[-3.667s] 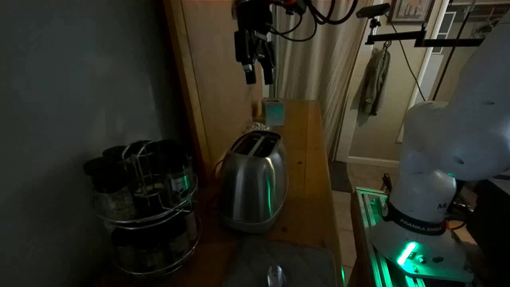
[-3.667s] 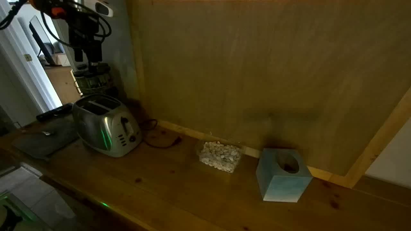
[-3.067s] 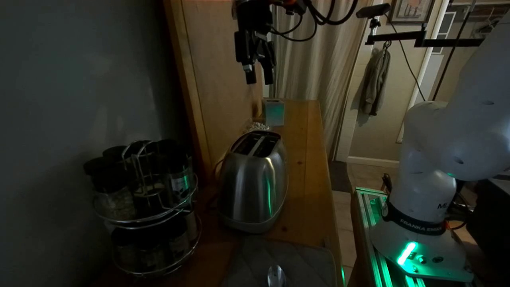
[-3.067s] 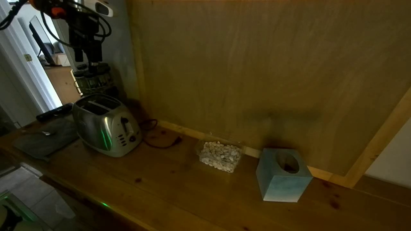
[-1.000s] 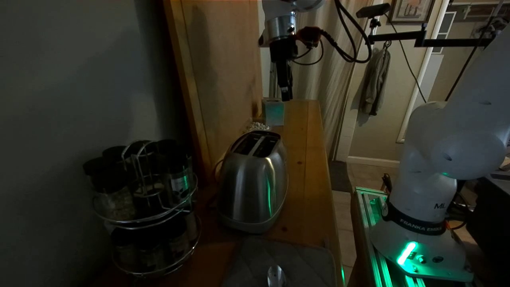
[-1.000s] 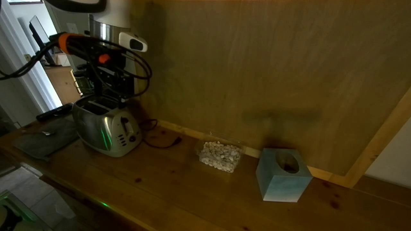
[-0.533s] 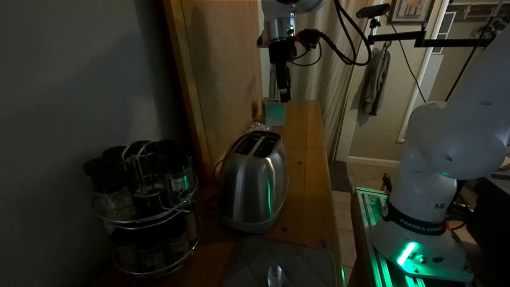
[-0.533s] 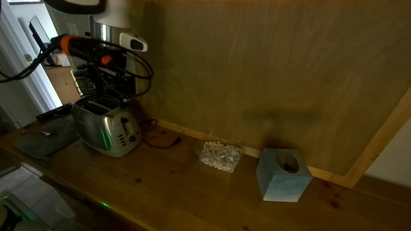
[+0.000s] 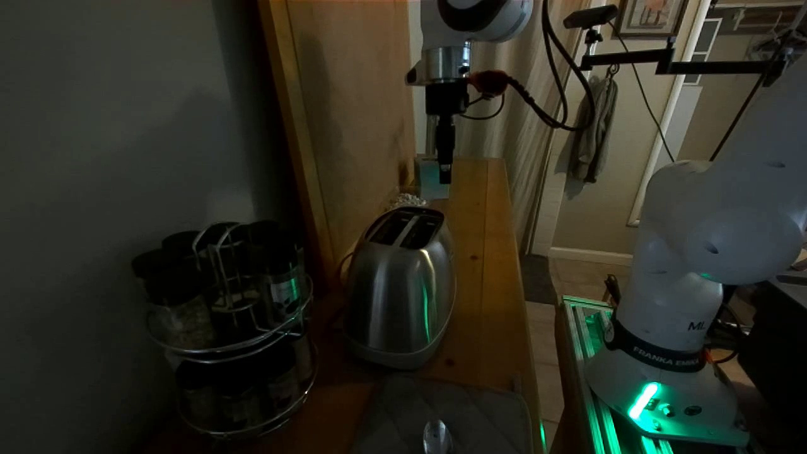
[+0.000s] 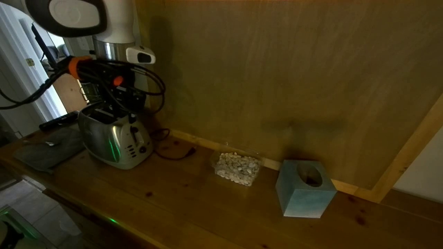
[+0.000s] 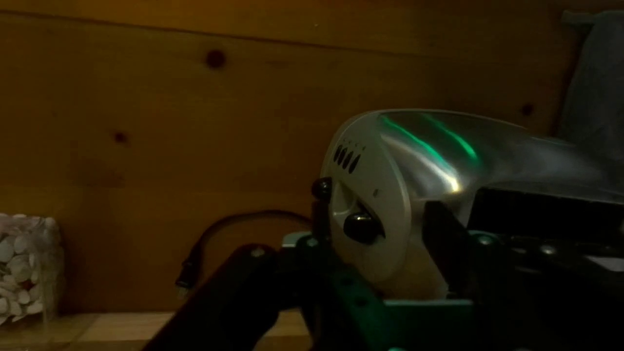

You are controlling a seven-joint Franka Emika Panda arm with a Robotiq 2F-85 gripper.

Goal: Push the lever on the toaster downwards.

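Note:
The shiny steel toaster [image 9: 400,296] stands on the wooden counter and shows in both exterior views [image 10: 100,138]. Its pale narrow end faces the camera in an exterior view, with the small black lever [image 10: 134,130] at the upper end of its slot. The lever is hidden in the view from the toaster's far end. In the wrist view the lever [image 11: 361,227] shows between the two fingers of my gripper [image 11: 378,209]. My gripper [image 9: 445,178] points down, open and empty, above the lever end of the toaster [image 11: 429,151]. It looks apart from the lever.
A wire rack of black-lidded jars [image 9: 230,347] stands beside the toaster near the wall. A grey mat with a spoon [image 9: 436,435] lies in front. A power cord [image 10: 174,158], a clear box of pebbles [image 10: 238,168] and a teal box [image 10: 306,195] lie along the wooden panel [image 10: 277,69].
Over the last seconds my gripper has moved along the counter to the toaster's lever end and turned. In the last half second it has come lower. The toaster and lever have not moved.

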